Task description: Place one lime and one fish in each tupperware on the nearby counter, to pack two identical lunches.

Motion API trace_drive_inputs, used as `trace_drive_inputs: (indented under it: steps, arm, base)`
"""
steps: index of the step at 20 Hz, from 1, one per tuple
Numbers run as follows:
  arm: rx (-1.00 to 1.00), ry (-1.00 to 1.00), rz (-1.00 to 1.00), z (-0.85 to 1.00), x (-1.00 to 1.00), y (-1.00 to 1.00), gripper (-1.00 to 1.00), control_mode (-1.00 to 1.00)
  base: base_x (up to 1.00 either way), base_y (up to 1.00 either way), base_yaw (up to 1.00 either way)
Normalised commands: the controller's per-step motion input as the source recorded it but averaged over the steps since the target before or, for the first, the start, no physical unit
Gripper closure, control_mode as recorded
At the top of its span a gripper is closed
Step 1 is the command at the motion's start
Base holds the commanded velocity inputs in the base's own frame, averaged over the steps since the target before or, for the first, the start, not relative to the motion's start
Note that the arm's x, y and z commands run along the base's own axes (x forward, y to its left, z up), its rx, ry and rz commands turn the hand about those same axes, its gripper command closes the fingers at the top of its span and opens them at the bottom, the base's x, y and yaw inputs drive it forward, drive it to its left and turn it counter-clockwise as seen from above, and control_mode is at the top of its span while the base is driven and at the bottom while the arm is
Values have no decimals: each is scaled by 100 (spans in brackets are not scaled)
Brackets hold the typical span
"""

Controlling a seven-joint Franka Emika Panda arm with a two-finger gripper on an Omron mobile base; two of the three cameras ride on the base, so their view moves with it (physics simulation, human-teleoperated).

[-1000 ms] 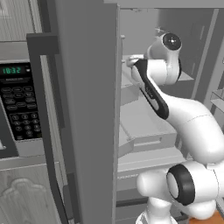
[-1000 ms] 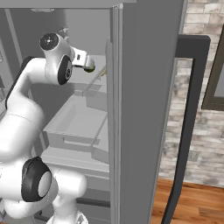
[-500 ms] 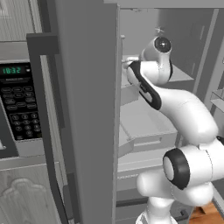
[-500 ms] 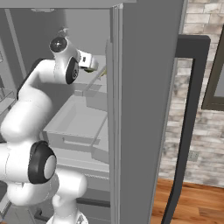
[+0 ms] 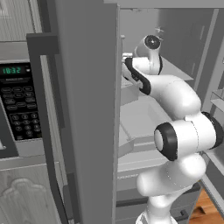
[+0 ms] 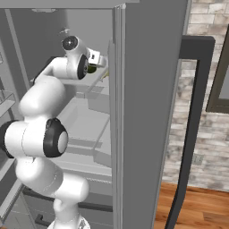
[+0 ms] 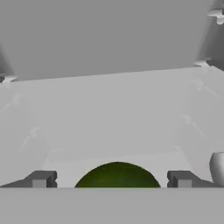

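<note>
Scene: you've got the arm reaching deep into the open fridge, hand up at the upper shelf.
Lime: there it is, a dark green dome at 6 o'clock in the hand view, dead centre between the two tips. You can also catch a sliver of green by the wrist in the right base view, at about 11 o'clock.
Fingers: spread wide, one tip at 7 o'clock, the other at 5 o'clock, clear space either side of the fruit. Nothing is pinched.
Gripper: midway point sits right on the lime; looks lined up for a grab.
Look of the lime: smooth, round, deep green, shaded darker toward the bottom; just its top half shows above the lower edge.
Neighbour: a pale rounded object at 4 o'clock, cut off by the edge; you can't tell what it is.
Risk one: it's a smooth ball on a flat shelf. Close off-centre and I'd expect it to squirt out and roll back.
Risk two: push down too far and a tip nudges it before the close.
Risk three: tight quarters, so on the way out you could clip the fridge door.
</note>
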Motion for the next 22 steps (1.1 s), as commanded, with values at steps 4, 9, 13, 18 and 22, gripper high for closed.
trace_drive_inputs:
  steps: [4, 9, 13, 18, 22]
  arm:
    - [0, 1, 0, -9, 3, 0, -100, -100]
    - [0, 0, 0, -21, 2, 0, -100, -100]
    - [0, 0, 0, -21, 28, 0, -100, -100]
    - [0, 0, 0, -39, 17, 0, -100, -100]
    - [0, 4, 0, -37, -8, 0, -100, -100]
  base:
    - [0, 0, 0]
    - [0, 0, 0]
    - [0, 0, 0]
    - [0, 0, 0]
    - [0, 0, 0]
